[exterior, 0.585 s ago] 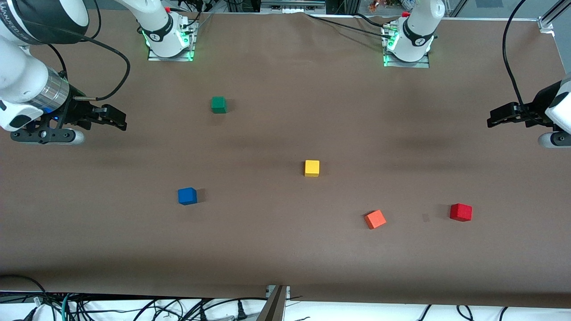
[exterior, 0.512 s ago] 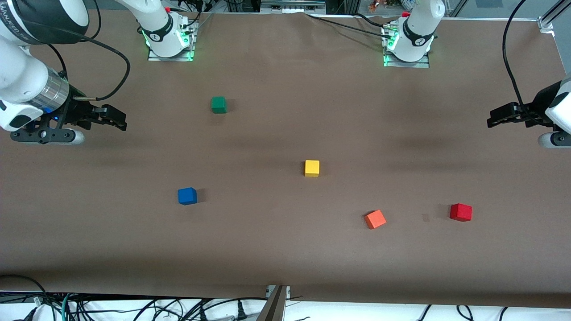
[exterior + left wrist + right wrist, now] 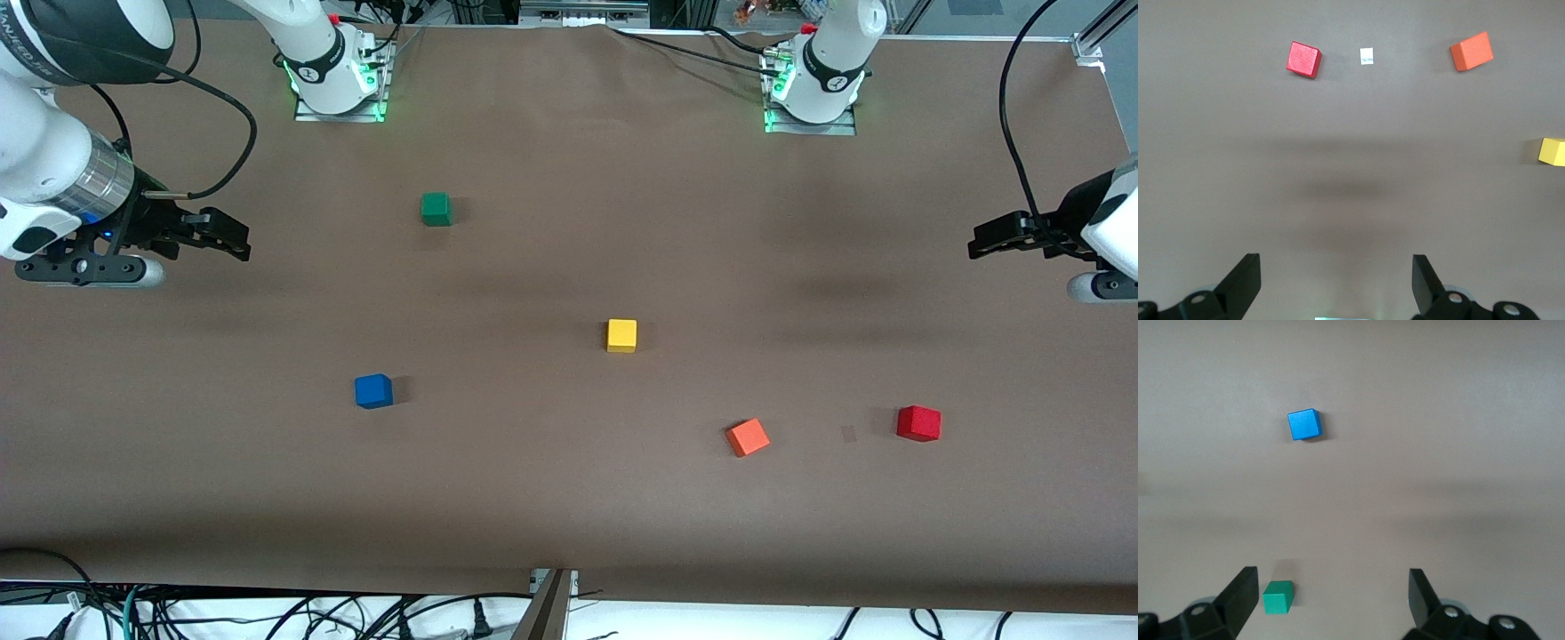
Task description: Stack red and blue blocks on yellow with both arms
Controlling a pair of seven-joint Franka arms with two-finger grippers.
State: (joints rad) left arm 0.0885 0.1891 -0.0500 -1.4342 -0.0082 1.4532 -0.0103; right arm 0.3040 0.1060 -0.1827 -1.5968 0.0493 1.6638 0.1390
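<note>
Both grippers, left (image 3: 980, 242) and right (image 3: 238, 243), hung spread wide and empty over the table (image 3: 569, 498); red (image 3: 918, 423), blue (image 3: 373, 391) and yellow (image 3: 621, 335) cubes sat apart.

Five cubes (image 3: 621, 335) well apart on the table (image 3: 569, 516), none stacked

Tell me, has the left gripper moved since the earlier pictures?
Yes, slightly. In the front view the left gripper has come down a little, judged against the red block, which stayed put.
</note>
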